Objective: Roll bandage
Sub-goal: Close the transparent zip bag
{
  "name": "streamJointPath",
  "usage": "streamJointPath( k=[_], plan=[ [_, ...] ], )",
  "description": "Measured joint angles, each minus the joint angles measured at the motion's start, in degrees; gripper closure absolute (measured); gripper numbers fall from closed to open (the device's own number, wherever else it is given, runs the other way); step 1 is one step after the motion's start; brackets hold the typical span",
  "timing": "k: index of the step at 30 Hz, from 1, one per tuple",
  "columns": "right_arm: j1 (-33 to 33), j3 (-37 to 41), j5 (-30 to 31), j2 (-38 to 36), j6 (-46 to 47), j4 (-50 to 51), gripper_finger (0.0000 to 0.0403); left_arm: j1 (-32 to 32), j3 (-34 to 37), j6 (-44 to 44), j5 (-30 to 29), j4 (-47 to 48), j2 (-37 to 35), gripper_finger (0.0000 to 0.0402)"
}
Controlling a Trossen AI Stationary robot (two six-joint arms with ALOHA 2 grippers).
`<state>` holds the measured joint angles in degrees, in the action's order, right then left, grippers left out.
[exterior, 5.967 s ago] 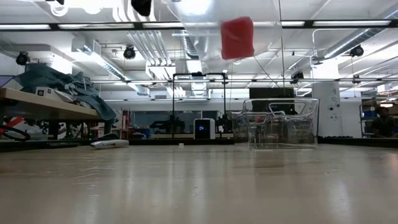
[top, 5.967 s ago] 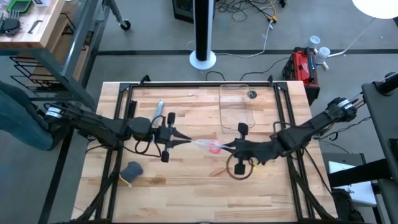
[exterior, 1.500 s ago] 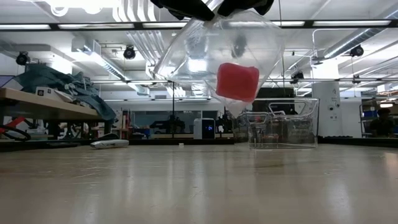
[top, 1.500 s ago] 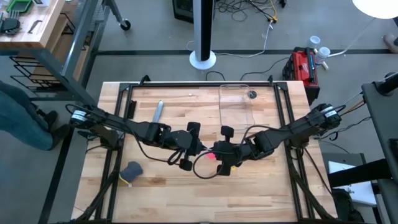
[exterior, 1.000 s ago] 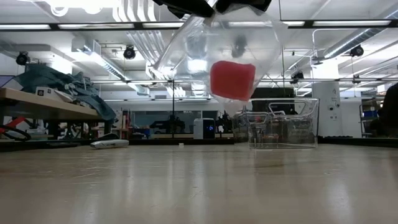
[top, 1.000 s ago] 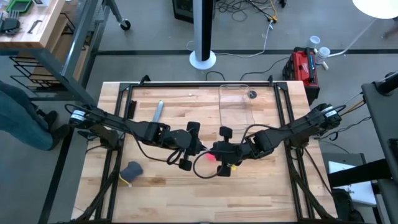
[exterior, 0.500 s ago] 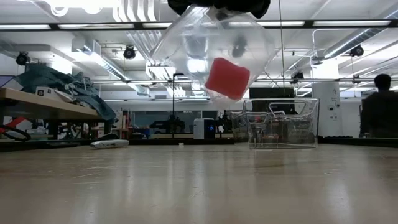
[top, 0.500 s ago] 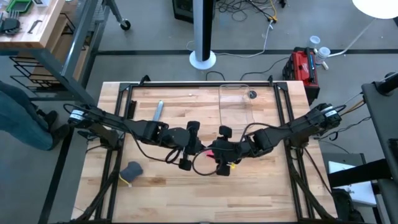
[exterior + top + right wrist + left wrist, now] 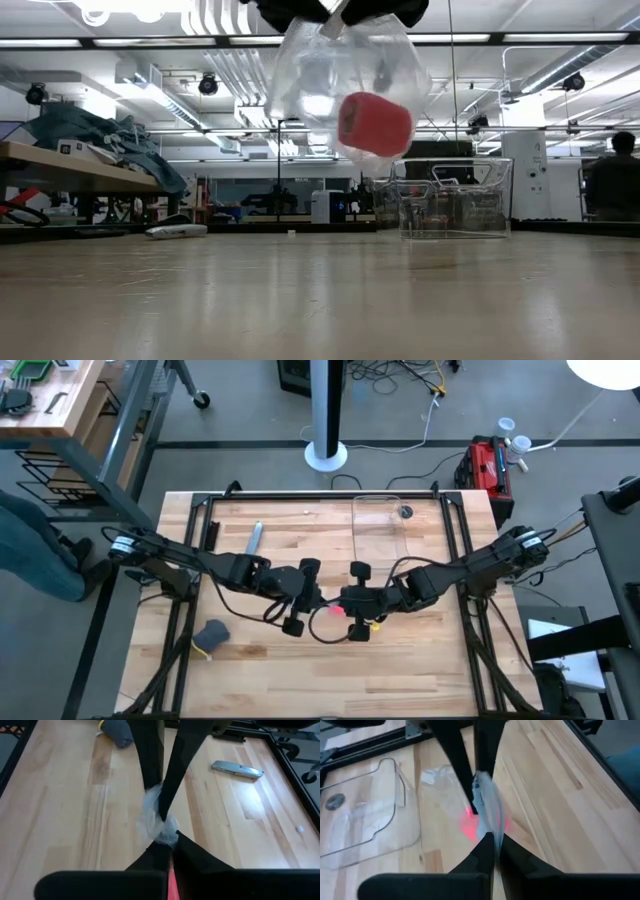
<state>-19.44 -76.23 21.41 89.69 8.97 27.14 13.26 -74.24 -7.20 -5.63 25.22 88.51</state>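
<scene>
A clear plastic bag [image 9: 340,90] hangs above the table's middle with the bandage [image 9: 375,125], a compact pink-red roll, lying in its bottom. The roll shows faintly pink between the arms in the high view [image 9: 330,610]. My left gripper [image 9: 318,603] comes in from the table's left and my right gripper [image 9: 340,603] from the right. Their tips meet at the bag's bunched top, both shut on it. My left gripper pinches the bag's gathered top [image 9: 487,815] between its two fingers, slanting down from the table's left. The bag hangs below, clear of the table. My right gripper pinches the same crumpled top [image 9: 160,830] from the table's right, slanting down, tip to tip with the left fingers [image 9: 150,765].
A clear plastic container [image 9: 378,530] stands toward the far edge, right of centre. A silver box cutter [image 9: 253,540] lies at the far left, and a dark grey-blue lump [image 9: 211,632] at the near left. A person [image 9: 605,185] stands in the room beyond the table.
The bag's top has drawn in narrower under the two grippers, and the bag has swayed. The pink roll has shifted and turned inside it, staying in the bag's bottom. Both hands have come lower and closer together, still above the table's middle.
</scene>
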Motion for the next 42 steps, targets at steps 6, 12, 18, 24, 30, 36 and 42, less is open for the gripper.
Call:
streamJointPath(
  k=[6,12,18,24,30,36,42],
  plan=[
    [-0.02,-0.02,-0.5,0.0,0.0,-0.55,0.0402,0.04,0.02,0.37,-3.33,-0.28,-1.43,0.0377],
    [-0.02,-0.02,-0.66,0.0,0.42,-0.81,0.0402,0.04,0.02,-0.42,-3.91,-0.31,-1.72,0.0367],
    [-0.02,-0.02,-0.66,0.0,0.85,-0.83,0.0403,0.46,0.02,-1.39,-4.13,-0.33,-1.73,0.039],
    [-0.02,-0.02,-0.66,0.0,1.07,-0.85,0.0403,0.44,0.02,2.58,-4.3,1.73,-2.1,0.0388],
    [-0.02,0.0,-0.66,0.0,1.09,-0.88,0.0403,0.44,0.02,3.25,-4.3,2.66,-2.12,0.0379],
    [-0.02,0.02,-0.83,0.0,1.07,-1.31,0.0402,0.44,0.02,1.67,-5.78,2.23,-2.12,0.0396],
    [-0.02,-0.04,-1.07,0.0,0.99,-1.34,0.0361,0.8,0.02,-0.62,-5.85,1.75,-2.12,0.04]
  ],
)
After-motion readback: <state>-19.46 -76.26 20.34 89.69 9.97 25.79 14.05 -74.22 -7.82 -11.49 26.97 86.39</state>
